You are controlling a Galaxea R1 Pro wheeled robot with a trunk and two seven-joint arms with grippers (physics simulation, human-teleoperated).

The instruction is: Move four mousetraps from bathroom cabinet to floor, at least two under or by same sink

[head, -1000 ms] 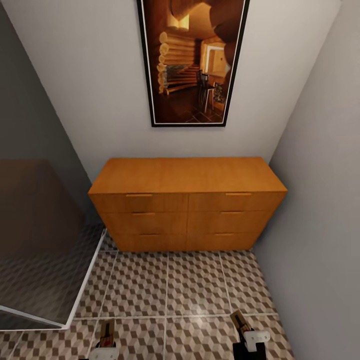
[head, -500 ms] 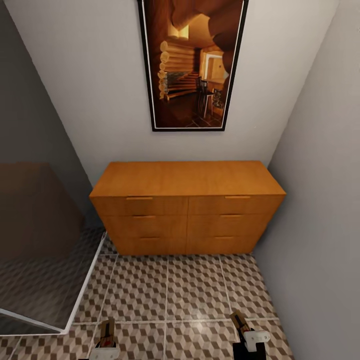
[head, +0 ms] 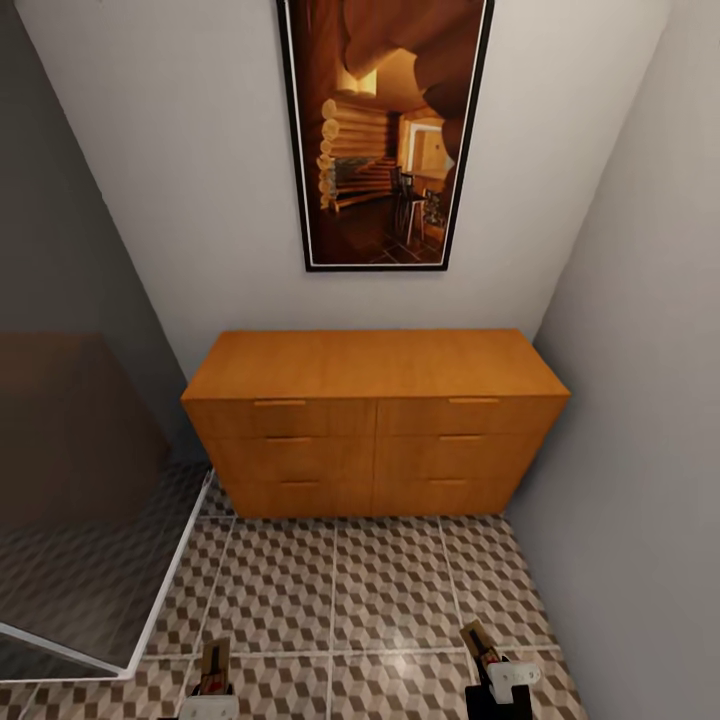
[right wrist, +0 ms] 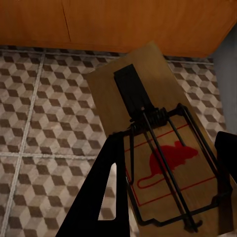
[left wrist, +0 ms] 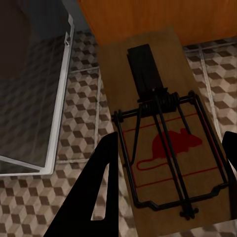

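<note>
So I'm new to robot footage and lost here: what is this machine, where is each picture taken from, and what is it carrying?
It is a wheeled, two-armed robot in a computer simulation, steered by a person. The big picture comes from a camera on its head, looking down at an orange-brown cabinet with all its drawers closed, standing on the cube-patterned bathroom floor under a framed picture. A glass panel stands at the left. At the bottom edge you see the left hand and the right hand.

The other two pictures come from cameras on each wrist, looking along the dark fingers. The left hand grips a wooden mousetrap, and the right hand grips another mousetrap, each with a red mouse printed on it.
</note>
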